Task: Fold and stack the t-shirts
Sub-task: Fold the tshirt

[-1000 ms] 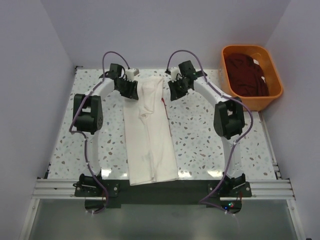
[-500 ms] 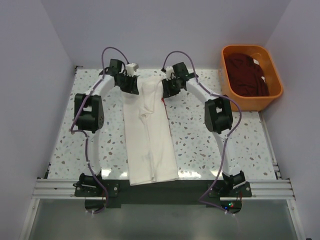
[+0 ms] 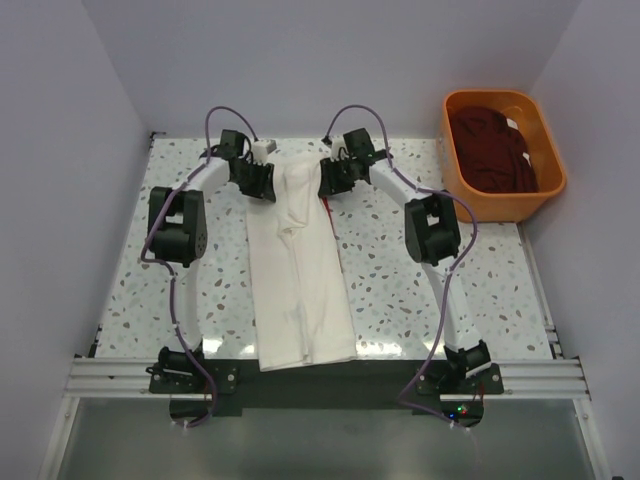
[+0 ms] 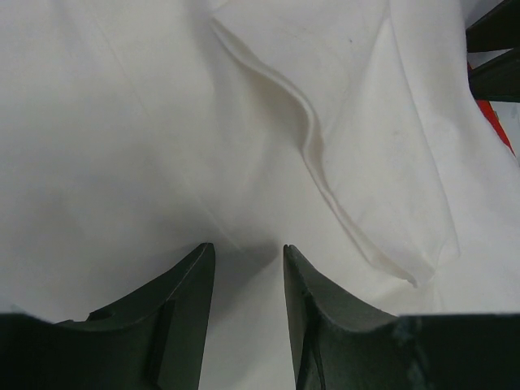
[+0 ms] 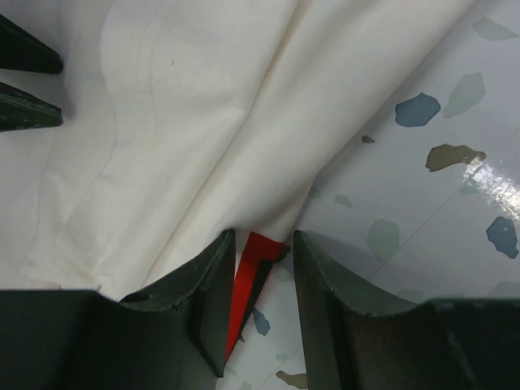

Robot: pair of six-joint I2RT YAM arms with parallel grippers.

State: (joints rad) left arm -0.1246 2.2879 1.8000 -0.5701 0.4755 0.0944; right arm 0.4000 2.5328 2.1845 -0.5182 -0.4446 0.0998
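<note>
The cream-white t-shirt lies as a long narrow strip down the middle of the table. My left gripper is open at its far left corner, the fingers down over white cloth in the left wrist view. My right gripper is open at the far right corner. In the right wrist view its jaws straddle the cloth edge, where a red strip shows. The dark maroon shirt lies in the orange tub. A strip of bright red cloth shows under the white shirt's right edge.
The orange tub stands at the table's back right corner. The speckled tabletop shows on both sides of the shirt. Walls close in at the left, back and right.
My right gripper has moved left onto the shirt's far right corner. My left gripper has stayed at the far left corner with only a small shift.
</note>
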